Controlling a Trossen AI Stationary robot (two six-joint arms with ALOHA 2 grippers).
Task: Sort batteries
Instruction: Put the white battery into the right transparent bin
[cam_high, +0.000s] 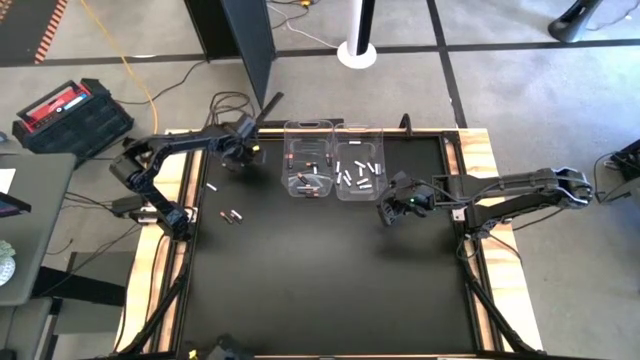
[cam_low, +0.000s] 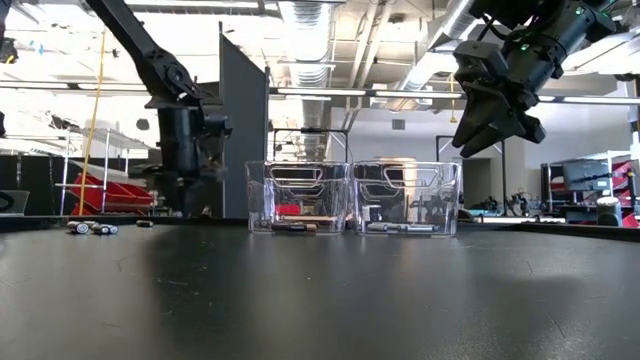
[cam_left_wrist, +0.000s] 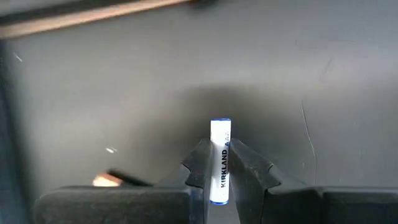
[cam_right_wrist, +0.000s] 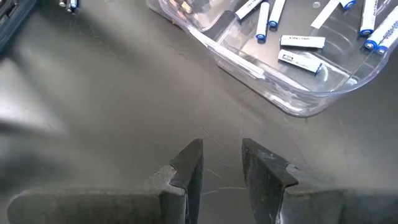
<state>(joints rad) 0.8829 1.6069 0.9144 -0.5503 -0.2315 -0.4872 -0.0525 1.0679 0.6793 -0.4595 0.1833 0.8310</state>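
On the black table (cam_high: 320, 290), seen from above, two clear bins sit side by side near the far edge: the left bin (cam_high: 308, 160) holds dark batteries (cam_high: 308, 183) and the right bin (cam_high: 360, 165) holds white batteries (cam_high: 352, 172). The left gripper (cam_high: 240, 150) hangs just left of the bins, near the table's far left corner, and only its wrist camera shows what it carries: a white battery with a blue tip (cam_left_wrist: 221, 160), pinched upright between its narrow fingers above the dark surface, with a copper-ended battery (cam_left_wrist: 118, 180) lying beside it, partly cut off. The right gripper (cam_high: 392, 210) hovers just right of the white bin; its wrist camera shows its fingers a narrow gap apart with nothing between them, and the white cells at the bin's edge. A few loose batteries (cam_high: 231, 216) lie on the left side of the table, well apart from the bins. The table-level camera shows both grippers raised above the surface, with a workshop of pipes, shelves and a grey partition behind. Wooden boards frame the table on a grey floor with cables.
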